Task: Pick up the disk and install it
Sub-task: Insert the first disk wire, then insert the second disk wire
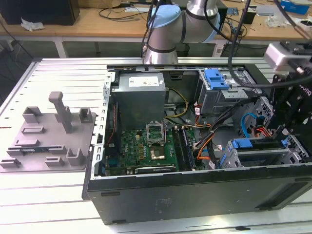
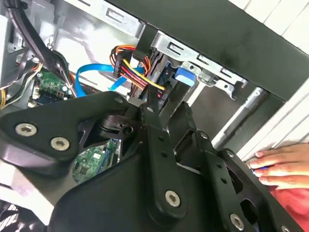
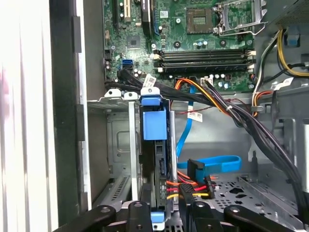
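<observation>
Disk (image 3: 154,145) standing on edge in the drive cage (image 3: 118,104) at the open computer case's front corner.
End effector (image 3: 166,212) is gripping the disk's near end, fingers closing on either side; the risk, as I judge it, is the blue rails jamming if the drive is tilting, or the red-and-yellow power cable (image 3: 186,186) snagging; silver-edged body, blue tab on top.

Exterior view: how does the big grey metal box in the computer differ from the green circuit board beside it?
The big grey metal box stands tall and blocky; the green circuit board lies flat and thin. The box has plain sides; the board is studded with sockets and chips. Both sit side by side inside the open black computer case.
</observation>
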You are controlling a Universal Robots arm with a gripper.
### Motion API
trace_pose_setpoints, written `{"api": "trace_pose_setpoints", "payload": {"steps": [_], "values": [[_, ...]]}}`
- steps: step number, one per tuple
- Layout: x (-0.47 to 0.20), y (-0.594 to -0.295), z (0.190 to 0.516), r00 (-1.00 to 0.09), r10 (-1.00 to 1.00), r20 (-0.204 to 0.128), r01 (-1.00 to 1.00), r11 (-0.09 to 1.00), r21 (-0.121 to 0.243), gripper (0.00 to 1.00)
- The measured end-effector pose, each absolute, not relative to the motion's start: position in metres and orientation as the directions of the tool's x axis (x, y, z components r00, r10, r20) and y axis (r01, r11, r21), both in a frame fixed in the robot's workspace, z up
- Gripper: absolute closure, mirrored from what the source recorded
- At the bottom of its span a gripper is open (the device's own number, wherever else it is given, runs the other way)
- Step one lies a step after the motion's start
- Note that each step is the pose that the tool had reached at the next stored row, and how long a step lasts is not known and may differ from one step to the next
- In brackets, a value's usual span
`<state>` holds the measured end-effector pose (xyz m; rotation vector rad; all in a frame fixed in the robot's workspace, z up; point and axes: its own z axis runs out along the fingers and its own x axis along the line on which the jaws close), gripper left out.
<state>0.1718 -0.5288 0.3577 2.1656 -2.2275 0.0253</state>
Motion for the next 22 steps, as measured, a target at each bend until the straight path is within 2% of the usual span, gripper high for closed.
{"api": "trace_pose_setpoints", "payload": {"steps": [7, 22], "values": [[0.172, -0.529, 0.387, -0.028, -0.999, 0.039, -1.0, 0.029, 0.012, 0.64], [0.172, -0.528, 0.387, -0.028, -0.999, 0.044, -1.0, 0.029, 0.012, 0.64]]}}
